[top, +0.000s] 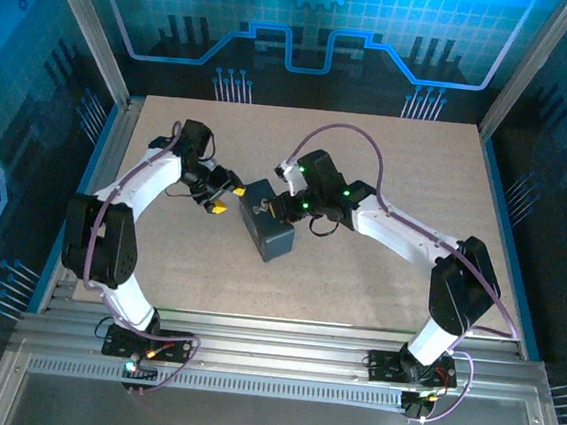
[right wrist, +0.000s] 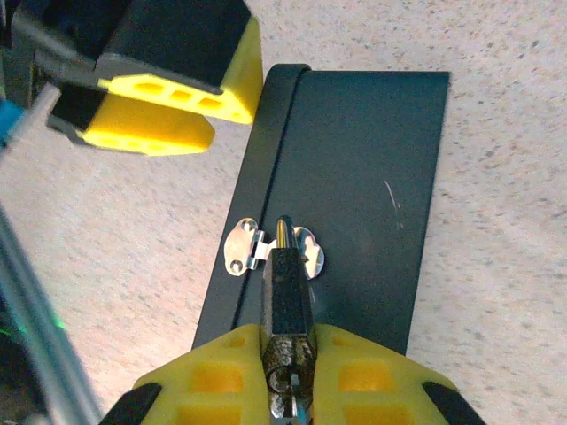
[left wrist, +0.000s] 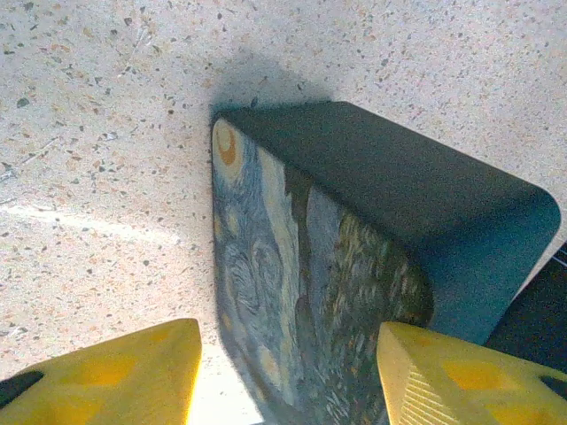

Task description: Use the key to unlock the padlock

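Note:
A chunky dark grey-black box [top: 273,236] lies mid-table. Its blue-and-yellow swirled face [left wrist: 283,266] points toward my left gripper [left wrist: 288,385]. That gripper is open, with one yellow finger [left wrist: 115,376] off the box and the other [left wrist: 469,381] beside it. A silvery hasp [right wrist: 237,250] sits on the box's top [right wrist: 372,150]. A small black padlock [right wrist: 289,288] hangs from it by a brass-coloured shackle. My right gripper [right wrist: 288,354] is shut on the padlock body. A silvery bit shows at the lock's near end; I cannot tell whether it is the key.
The speckled beige tabletop [top: 399,163] is bordered by metal rails and blue-lit walls. My left gripper [right wrist: 177,88] hovers close by the box's far corner in the right wrist view. Both arms [top: 166,176] meet over the box at mid-table.

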You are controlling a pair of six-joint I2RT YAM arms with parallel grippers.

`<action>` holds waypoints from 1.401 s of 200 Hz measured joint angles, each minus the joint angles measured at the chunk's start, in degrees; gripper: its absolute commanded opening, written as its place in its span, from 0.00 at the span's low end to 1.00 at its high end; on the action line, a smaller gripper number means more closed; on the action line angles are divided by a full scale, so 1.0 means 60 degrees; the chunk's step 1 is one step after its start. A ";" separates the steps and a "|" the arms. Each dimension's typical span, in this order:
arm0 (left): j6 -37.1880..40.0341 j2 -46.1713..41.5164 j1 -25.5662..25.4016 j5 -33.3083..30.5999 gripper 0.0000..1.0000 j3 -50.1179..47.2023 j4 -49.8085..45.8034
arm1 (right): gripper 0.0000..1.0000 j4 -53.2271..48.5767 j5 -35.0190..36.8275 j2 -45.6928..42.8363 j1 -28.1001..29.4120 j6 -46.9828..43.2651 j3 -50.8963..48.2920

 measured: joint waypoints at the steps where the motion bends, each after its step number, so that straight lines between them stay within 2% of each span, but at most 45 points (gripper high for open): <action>1: 0.0004 0.0007 0.0000 0.0000 0.56 0.0007 -0.0004 | 0.01 -0.0055 0.0055 0.0000 0.0022 -0.0080 0.0033; 52: 0.0004 0.0488 0.0000 -0.0011 0.56 0.0896 0.0047 | 0.01 -0.1574 0.2029 0.0273 0.0452 -0.2171 0.0962; 87: 0.0007 0.0590 -0.0004 -0.0040 0.56 0.1315 0.0080 | 0.02 -0.2222 0.2266 0.0605 0.0273 -0.2379 0.1355; 119: 0.0044 0.0805 -0.0124 -0.0160 0.55 0.1836 0.0022 | 0.03 -0.2255 0.2102 0.0681 -0.0025 -0.2444 0.1377; 139: 0.0047 0.0882 -0.0200 -0.0215 0.56 0.1985 0.0011 | 0.05 -0.2255 0.2390 0.0681 0.0055 -0.2860 0.1319; 201: 0.0044 0.1096 -0.0226 -0.0222 0.56 0.1989 0.0004 | 0.09 -0.1545 0.4958 0.0506 0.1100 -0.4962 0.0656; 232: 0.0044 0.1122 -0.0226 -0.0222 0.56 0.1996 0.0000 | 0.22 -0.0994 0.5974 0.0408 0.1468 -0.5843 0.0189; 280: 0.0044 0.1133 -0.0222 -0.0222 0.56 0.2109 -0.0025 | 0.30 -0.0838 0.6320 0.0350 0.1665 -0.6648 -0.0186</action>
